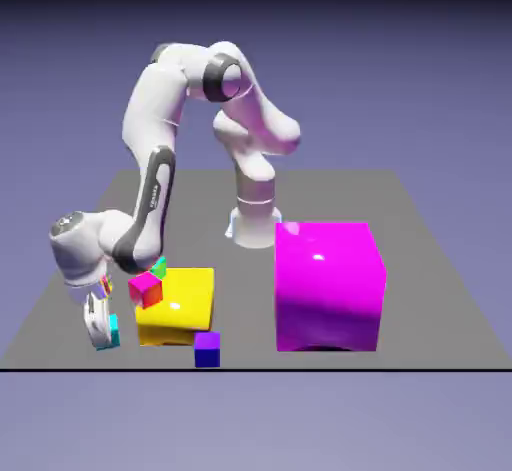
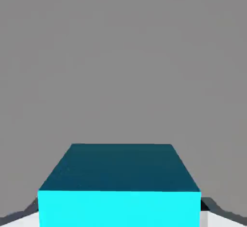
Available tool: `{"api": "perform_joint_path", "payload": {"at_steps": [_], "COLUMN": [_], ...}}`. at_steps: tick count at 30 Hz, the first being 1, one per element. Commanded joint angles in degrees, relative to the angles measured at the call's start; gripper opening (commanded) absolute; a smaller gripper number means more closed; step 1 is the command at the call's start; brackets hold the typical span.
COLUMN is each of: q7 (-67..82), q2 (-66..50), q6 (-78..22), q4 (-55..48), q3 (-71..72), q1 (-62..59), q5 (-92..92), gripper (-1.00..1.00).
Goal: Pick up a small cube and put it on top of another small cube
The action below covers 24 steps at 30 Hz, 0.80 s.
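Note:
A small cyan cube fills the bottom of the hand view, sitting between the finger tips, whose grey edges just show at both lower corners. In the exterior view the gripper is low at the table's near left, shut on that cyan cube, which peeks out beside the fingers. A small red-magenta cube rests on the left edge of a yellow block, with a bit of green behind it. A small blue-purple cube sits on the table in front of the yellow block.
A large magenta block stands to the exterior view's right of the yellow block. The robot's base rises behind them. The grey table ends just in front of the gripper.

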<state>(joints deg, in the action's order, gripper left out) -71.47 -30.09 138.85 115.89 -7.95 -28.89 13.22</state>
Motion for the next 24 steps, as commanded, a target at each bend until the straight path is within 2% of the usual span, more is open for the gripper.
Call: {"api": "perform_joint_path", "payload": {"at_steps": [1, 6, 15, 20, 21, 24], "q7": [-0.40, 2.75, -13.77, -12.41, -12.41, -13.09], "q2": [1.94, 10.62, 27.99, 21.90, 21.90, 24.94], "q6": [-1.85, -12.04, -14.68, -4.72, -4.72, -9.70], "q4": [0.09, -0.31, 11.88, 15.83, 15.83, 13.86], "q3": [-0.34, 4.16, 2.53, 3.20, 3.20, 2.87], "q1": [0.49, 1.21, 4.14, 4.27, 4.27, 4.20], "q5": [-0.66, 1.15, -6.52, -4.71, -4.71, -5.61], "gripper": [-1.00, -1.00, -1.00, -1.00, 1.00, 1.00]}}
